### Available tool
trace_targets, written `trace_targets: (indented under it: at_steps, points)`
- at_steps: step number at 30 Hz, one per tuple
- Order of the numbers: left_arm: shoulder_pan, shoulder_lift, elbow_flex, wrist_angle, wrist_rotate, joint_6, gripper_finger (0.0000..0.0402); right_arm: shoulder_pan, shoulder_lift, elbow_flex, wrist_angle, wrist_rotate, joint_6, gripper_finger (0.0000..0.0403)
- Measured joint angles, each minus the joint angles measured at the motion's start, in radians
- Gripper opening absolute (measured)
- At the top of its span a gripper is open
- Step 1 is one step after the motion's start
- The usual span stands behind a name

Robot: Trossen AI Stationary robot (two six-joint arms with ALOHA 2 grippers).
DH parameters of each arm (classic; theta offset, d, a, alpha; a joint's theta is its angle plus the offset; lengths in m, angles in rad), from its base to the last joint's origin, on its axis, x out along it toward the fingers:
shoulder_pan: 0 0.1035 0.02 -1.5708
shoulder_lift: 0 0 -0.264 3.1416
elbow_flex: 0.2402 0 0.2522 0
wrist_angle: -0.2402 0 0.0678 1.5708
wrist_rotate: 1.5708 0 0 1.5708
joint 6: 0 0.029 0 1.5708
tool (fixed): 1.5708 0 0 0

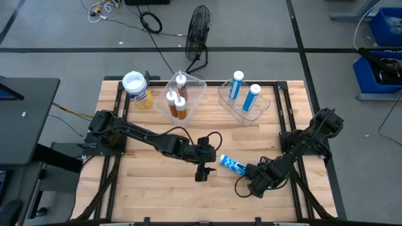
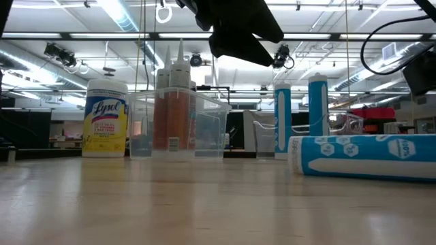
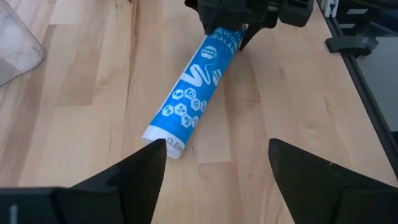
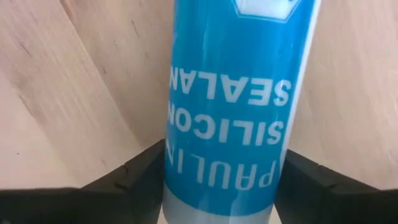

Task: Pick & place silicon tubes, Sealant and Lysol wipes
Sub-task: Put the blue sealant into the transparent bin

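Observation:
A blue-and-white silicone sealant tube (image 1: 230,164) lies on its side on the wooden table, near the front middle; it also shows in the low view (image 2: 361,156). My right gripper (image 1: 247,169) is closing on the end nearest its arm. My left gripper (image 1: 202,171) is open and empty, just left of the tube's other end (image 3: 163,144). The yellow Lysol wipes canister (image 1: 137,89) stands upright at the far left. Orange-brown tubes (image 1: 178,100) stand in a clear bin, and two blue tubes (image 1: 245,91) stand in a second one. My right gripper has the sealant tube's end section (image 4: 224,155) between its two fingers, one finger (image 4: 140,177) on each side. The fingers come down from above and straddle the tube. The tube lies flat on the table.
The two clear bins (image 1: 195,94) (image 1: 264,103) stand along the far side of the table. A black fan (image 1: 198,31) and cables lie on the floor beyond the far edge. Bare wood (image 1: 144,182) spreads across the front left.

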Motion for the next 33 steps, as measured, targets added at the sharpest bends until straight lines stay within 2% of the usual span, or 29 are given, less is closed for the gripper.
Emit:
trace_targets:
  at_steps: [3, 8, 16, 21, 24, 28, 33]
  points:
    - [0.000, 0.000, 0.000, 0.000, 0.000, -0.005, 0.0288, -0.008, 0.000, 0.000, -0.002, -0.004, 0.001, 0.0244]
    - [0.000, 0.000, 0.000, -0.002, 0.000, -0.012, 0.0288, -0.029, -0.005, 0.011, -0.017, -0.024, -0.010, 0.0215]
    - [0.002, -0.003, 0.000, -0.041, 0.001, -0.016, 0.0288, -0.061, -0.068, 0.018, -0.043, -0.009, -0.037, 0.0214]
    - [0.007, -0.021, -0.001, -0.052, -0.021, -0.011, 0.0288, -0.080, -0.120, 0.058, -0.147, -0.010, -0.043, 0.0214]
    - [0.007, -0.046, -0.001, -0.064, -0.060, 0.039, 0.0288, -0.086, -0.144, 0.121, -0.242, -0.008, -0.079, 0.0214]
    - [0.002, -0.091, 0.000, -0.059, -0.145, 0.189, 0.0288, -0.102, -0.160, 0.232, -0.359, -0.016, -0.156, 0.0214]
    - [-0.001, -0.140, 0.000, -0.060, -0.204, 0.331, 0.0288, -0.140, -0.160, 0.314, -0.412, -0.010, -0.196, 0.0214]
